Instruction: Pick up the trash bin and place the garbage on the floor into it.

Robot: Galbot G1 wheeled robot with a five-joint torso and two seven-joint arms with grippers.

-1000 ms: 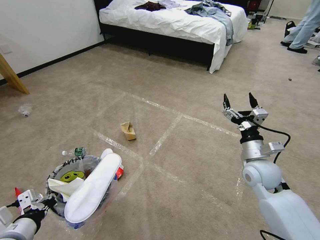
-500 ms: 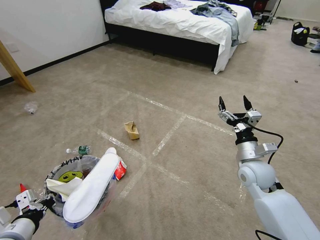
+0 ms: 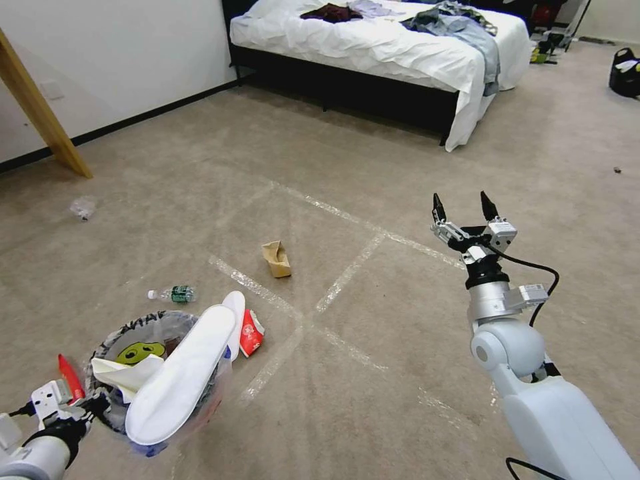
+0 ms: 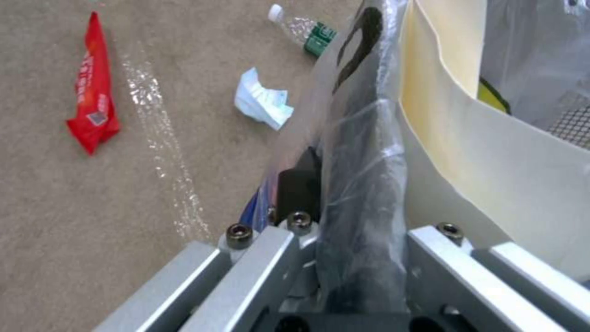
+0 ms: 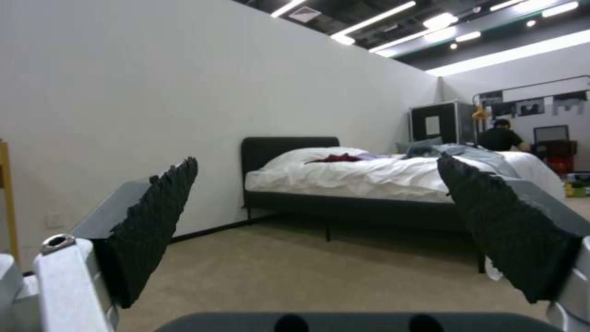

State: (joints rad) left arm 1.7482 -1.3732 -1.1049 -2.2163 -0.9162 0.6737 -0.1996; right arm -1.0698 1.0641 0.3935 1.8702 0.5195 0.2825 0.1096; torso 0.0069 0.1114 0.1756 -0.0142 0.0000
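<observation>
The trash bin (image 3: 105, 348), lined with a clear smiley-face bag, hangs low at my left, and my left gripper (image 3: 89, 405) is shut on its rim (image 4: 362, 184). A white slipper sole (image 3: 180, 380) and crumpled white paper (image 3: 125, 373) stick out of it. On the carpet lies the garbage: a brown cardboard scrap (image 3: 277, 259), a small green-labelled bottle (image 3: 172, 294), a red wrapper (image 3: 251, 333) beside the bin, another red wrapper (image 3: 69, 377), a clear plastic scrap (image 3: 82, 208) and a pale crumpled paper (image 4: 263, 102). My right gripper (image 3: 461, 203) is open in the air, holding nothing.
A bed (image 3: 393, 47) with clothes on it stands at the back, a wooden leg (image 3: 40, 113) leans by the left wall, and a dark bag (image 3: 625, 67) sits far right. Tape lines cross the carpet (image 3: 373, 320) between my arms.
The whole picture has shifted right, so the camera turned left. A red wrapper at the lower left has come further into view. The bin stays held and the right gripper stays open.
</observation>
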